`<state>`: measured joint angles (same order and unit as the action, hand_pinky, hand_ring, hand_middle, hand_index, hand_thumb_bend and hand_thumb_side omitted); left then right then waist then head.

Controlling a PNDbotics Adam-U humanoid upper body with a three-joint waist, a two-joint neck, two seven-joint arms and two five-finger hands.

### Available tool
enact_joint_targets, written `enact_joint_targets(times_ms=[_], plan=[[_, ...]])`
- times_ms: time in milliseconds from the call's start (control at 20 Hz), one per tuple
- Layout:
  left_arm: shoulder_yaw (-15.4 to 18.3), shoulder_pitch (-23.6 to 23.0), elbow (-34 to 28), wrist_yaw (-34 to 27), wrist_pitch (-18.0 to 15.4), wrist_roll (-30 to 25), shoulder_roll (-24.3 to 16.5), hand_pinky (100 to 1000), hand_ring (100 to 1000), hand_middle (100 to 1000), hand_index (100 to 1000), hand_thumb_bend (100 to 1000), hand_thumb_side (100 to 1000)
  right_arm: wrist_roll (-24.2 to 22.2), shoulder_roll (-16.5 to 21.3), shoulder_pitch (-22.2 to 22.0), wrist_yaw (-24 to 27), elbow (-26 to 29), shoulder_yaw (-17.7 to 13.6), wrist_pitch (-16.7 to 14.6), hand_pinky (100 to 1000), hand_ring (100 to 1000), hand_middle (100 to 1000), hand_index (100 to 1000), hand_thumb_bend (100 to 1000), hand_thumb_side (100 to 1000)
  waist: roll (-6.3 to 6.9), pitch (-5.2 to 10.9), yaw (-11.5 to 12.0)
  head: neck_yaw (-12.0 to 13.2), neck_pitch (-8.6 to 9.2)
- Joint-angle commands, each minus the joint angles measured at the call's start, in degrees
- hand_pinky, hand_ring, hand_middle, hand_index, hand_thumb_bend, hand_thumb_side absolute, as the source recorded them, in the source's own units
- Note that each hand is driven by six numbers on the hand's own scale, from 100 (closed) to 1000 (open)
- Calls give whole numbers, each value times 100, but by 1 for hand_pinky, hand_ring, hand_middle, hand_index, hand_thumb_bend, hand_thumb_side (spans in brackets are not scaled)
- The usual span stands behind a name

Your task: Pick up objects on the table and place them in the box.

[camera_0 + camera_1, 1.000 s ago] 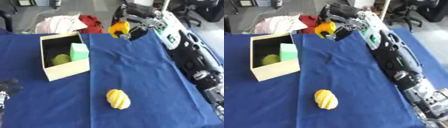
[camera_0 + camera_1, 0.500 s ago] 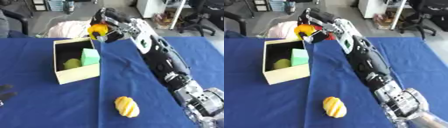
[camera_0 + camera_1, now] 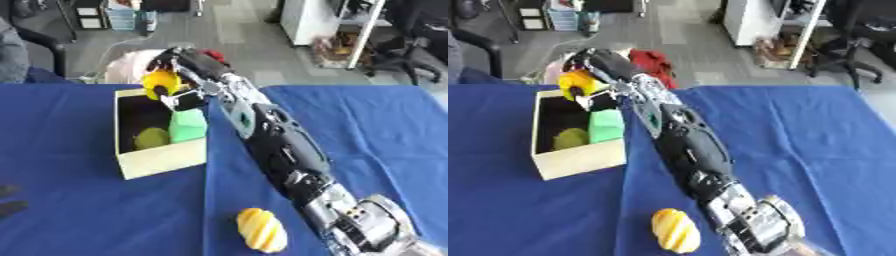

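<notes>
My right hand (image 3: 179, 70) reaches across from the lower right and is shut on a yellow rounded object (image 3: 161, 82), held just above the far part of the cream box (image 3: 162, 160). Inside the box lie a light green block (image 3: 187, 125) and a yellow-green round thing (image 3: 151, 137). A yellow ribbed object (image 3: 261, 229) lies on the blue cloth near the front, left of my right forearm. My left hand (image 3: 9, 200) shows only as dark fingers at the lower left edge.
The blue cloth (image 3: 79, 215) covers the table. Beyond its far edge lie pink and red fabric (image 3: 651, 61). Office chairs and shelves stand on the floor behind. My right arm (image 3: 289, 155) stretches diagonally over the table's middle.
My right hand has carried the yellow object leftward, from the far right of the box to above the box's far part. The camera has shifted, so the whole scene sits differently.
</notes>
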<state>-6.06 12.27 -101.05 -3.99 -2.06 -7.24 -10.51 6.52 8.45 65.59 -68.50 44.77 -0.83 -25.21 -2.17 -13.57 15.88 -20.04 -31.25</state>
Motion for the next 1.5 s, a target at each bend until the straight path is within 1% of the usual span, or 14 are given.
enact_joint_targets(times_ms=[50, 150, 350, 450, 500, 600, 650, 750, 800, 900, 1050, 1150, 1350, 1500], plan=[[-23, 87, -110, -17, 0, -43, -1, 912, 733, 759, 803, 100, 722, 69, 4, 144, -465, -15, 2, 198, 936, 865, 945, 1000, 100, 294, 23, -6, -17, -33, 67], [-29, 83, -107, -17, 2, -51, 2, 912, 732, 759, 803, 100, 723, 13, 3, 148, -694, -14, 7, 330, 956, 897, 983, 1000, 100, 366, 27, -11, -26, -34, 65], [-24, 64, -97, -15, 7, -46, 8, 912, 732, 759, 803, 100, 725, -33, 12, 156, -844, 66, 5, 447, 956, 902, 996, 1000, 100, 349, 32, -6, -74, -29, 47], [-20, 43, -86, -15, 11, -41, 8, 912, 732, 758, 803, 100, 725, -52, 41, 180, -721, 155, 46, 382, 950, 895, 992, 1000, 100, 343, 34, 12, -133, -14, 28], [-14, 27, -81, -17, 12, -35, 4, 912, 732, 758, 803, 100, 725, -78, 65, 195, -587, 210, 79, 318, 941, 887, 986, 1000, 100, 359, 31, 26, -176, -7, 16], [11, -16, -66, -11, 14, -12, -5, 912, 731, 758, 802, 100, 727, -217, 134, 231, -136, 316, 174, 152, 924, 868, 967, 1000, 100, 352, 19, 60, -293, 22, -26], [30, -44, -55, -5, 14, 5, -9, 912, 731, 758, 802, 100, 729, -327, 189, 250, 170, 392, 253, 36, 920, 862, 956, 1000, 100, 317, 7, 78, -367, 43, -55], [72, -103, -26, 14, 16, 50, -16, 912, 731, 758, 802, 100, 730, -680, 359, 267, 796, 622, 502, -264, 928, 869, 962, 1000, 100, 299, -25, 112, -521, 78, -111], [90, -130, -12, 23, 15, 71, -22, 912, 731, 758, 802, 100, 731, -861, 466, 263, 1061, 784, 633, -402, 935, 871, 956, 1000, 100, 216, -46, 134, -602, 105, -143], [141, -192, 13, 38, 10, 123, -35, 911, 731, 758, 802, 100, 731, -1165, 702, 145, 1640, 1213, 893, -654, 919, 849, 922, 1000, 100, 208, -80, 187, -789, 188, -226], [225, -261, 36, 58, 1, 214, -62, 911, 731, 758, 801, 100, 730, -1630, 1025, -159, 2528, 1888, 1203, -835, 918, 838, 914, 1000, 100, 204, -109, 253, -1028, 312, -322], [275, -295, 43, 70, -3, 273, -77, 911, 730, 758, 801, 100, 730, -1907, 1290, -398, 3032, 2399, 1361, -873, 917, 836, 911, 1000, 100, 203, -123, 286, -1146, 359, -376], [352, -357, 56, 85, -7, 360, -98, 911, 730, 757, 801, 100, 730, -2281, 1831, -1027, 3934, 3399, 1520, -795, 906, 816, 887, 1000, 100, 203, -157, 334, -1329, 434, -454], [421, -399, 67, 114, -9, 431, -125, 910, 730, 757, 801, 100, 729, -2632, 2148, -1566, 4410, 3982, 1589, -722, 902, 814, 881, 1000, 100, 200, -190, 354, -1445, 487, -493]])
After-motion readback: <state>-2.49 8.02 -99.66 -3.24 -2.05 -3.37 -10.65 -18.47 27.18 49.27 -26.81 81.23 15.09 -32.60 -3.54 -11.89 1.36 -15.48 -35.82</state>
